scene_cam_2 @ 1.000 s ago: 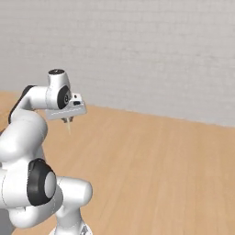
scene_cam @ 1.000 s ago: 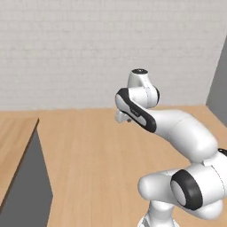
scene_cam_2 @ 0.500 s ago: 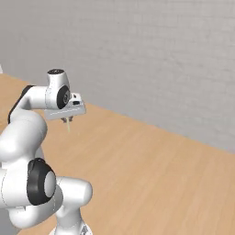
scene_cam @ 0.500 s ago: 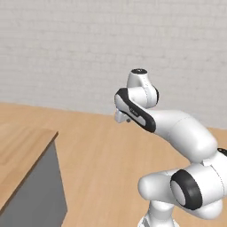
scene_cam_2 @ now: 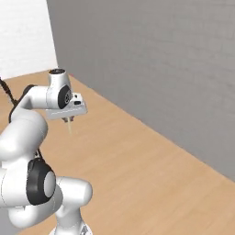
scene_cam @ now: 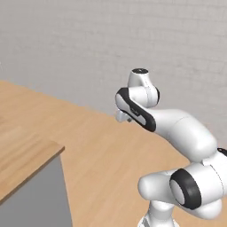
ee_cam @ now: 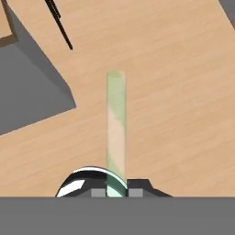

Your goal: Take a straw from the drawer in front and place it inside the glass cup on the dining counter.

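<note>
Straw [ee_cam: 115, 128], pale green and see-through, stands clamped in the claw [ee_cam: 115, 192] and juts out over the wood floor [ee_cam: 174, 105]. A light-wood table [scene_cam: 22, 162] corner on a grey base lies beside the arm.

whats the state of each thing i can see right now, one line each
straw: pale green, see-through, held in the hand, sticking straight out from it over the wood floor
hand: shut on the straw, carried up off the floor
dining counter: light-wood corner on a grey base, nothing visible on the part in view
</note>
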You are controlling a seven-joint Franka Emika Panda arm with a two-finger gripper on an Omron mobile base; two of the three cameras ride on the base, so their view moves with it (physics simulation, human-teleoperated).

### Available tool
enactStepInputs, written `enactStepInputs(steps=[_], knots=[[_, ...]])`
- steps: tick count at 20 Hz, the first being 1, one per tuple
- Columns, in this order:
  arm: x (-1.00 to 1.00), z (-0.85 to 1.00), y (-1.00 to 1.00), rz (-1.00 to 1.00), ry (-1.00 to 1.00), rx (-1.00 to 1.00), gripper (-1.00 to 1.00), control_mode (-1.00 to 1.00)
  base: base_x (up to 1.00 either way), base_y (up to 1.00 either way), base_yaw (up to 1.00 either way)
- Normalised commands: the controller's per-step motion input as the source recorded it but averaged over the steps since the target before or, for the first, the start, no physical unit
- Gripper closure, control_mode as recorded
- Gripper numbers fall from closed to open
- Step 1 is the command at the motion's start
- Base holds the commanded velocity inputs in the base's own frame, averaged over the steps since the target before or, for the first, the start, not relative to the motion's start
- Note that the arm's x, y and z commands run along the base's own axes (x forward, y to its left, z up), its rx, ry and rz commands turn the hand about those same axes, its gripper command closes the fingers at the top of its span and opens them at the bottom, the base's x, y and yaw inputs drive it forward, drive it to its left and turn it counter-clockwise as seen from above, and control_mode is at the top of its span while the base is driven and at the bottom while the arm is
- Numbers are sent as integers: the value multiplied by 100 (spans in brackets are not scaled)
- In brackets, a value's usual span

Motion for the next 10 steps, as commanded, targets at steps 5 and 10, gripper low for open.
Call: enactStepInputs(steps=[5, 10], knots=[[0, 0, 0, 0, 0, 0, 100, 100, 85, -48, 59], [0, 0, 0, 0, 0, 0, 100, 100, 83, -48, 59]])
